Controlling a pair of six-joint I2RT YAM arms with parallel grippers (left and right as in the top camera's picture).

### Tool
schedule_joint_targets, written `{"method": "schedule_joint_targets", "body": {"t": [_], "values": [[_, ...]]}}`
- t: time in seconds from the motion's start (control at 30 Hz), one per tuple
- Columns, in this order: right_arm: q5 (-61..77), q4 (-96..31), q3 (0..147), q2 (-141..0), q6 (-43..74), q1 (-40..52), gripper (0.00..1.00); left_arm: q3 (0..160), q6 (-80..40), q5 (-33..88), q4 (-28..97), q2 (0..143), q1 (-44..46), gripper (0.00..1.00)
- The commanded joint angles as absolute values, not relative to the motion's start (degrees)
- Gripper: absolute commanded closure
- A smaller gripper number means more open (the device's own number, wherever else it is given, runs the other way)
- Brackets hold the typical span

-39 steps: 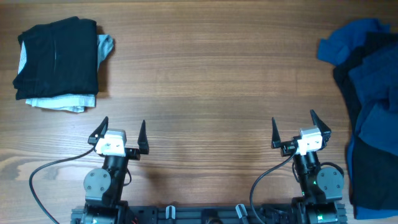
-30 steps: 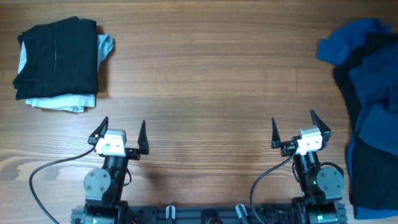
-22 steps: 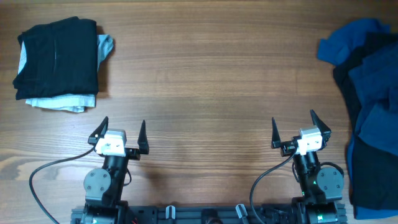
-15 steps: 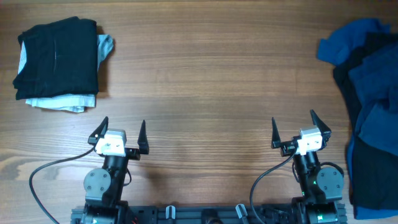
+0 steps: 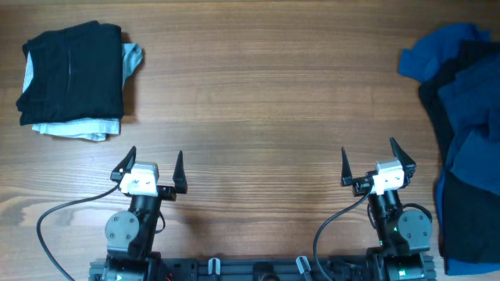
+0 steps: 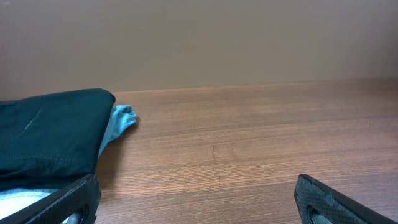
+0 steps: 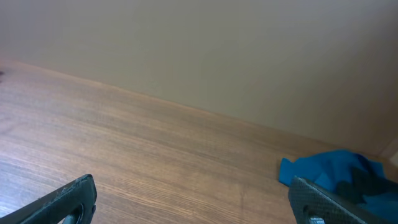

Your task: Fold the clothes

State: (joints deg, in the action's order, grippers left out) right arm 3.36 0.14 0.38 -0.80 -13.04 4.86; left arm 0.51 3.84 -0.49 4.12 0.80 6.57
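Note:
A folded stack of clothes [image 5: 72, 74], black on top of pale grey-white, lies at the far left; it also shows in the left wrist view [image 6: 50, 143]. A loose heap of blue and dark clothes [image 5: 461, 133] lies along the right edge; its bright blue tip shows in the right wrist view [image 7: 333, 171]. My left gripper [image 5: 150, 165] [image 6: 196, 199] is open and empty near the front edge. My right gripper [image 5: 378, 161] [image 7: 193, 199] is open and empty near the front edge, left of the heap.
The wooden table [image 5: 266, 101] runs between the stack and the heap. Cables and the arm bases [image 5: 258, 261] sit along the front edge. A plain wall [image 6: 199, 43] stands behind the table's far edge.

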Motion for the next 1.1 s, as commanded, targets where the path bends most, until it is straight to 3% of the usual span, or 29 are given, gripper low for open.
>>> {"method": "schedule_joint_targets", "body": {"t": [0.0,0.27,0.67,0.97,1.07], "values": [[2.61,0.73,0.3,-1.23,-12.88,5.28,0.0,0.32,4.49,0.6,4.34,0.38,6.15,0.0],[9.1,1.93,3.07,-1.26,4.14,5.3,0.0,0.32,4.49,0.6,4.34,0.38,6.15,0.0],[5.3,-14.96,33.87,-5.28,3.64,5.28,0.0,0.32,4.49,0.6,4.34,0.38,6.15,0.0],[5.3,-24.77,56.34,-32.18,2.39,5.28,0.0,0.32,4.49,0.6,4.34,0.38,6.15,0.0],[2.72,-30.98,67.81,-45.36,-3.75,5.1,0.0,0.32,4.49,0.6,4.34,0.38,6.15,0.0]]}}
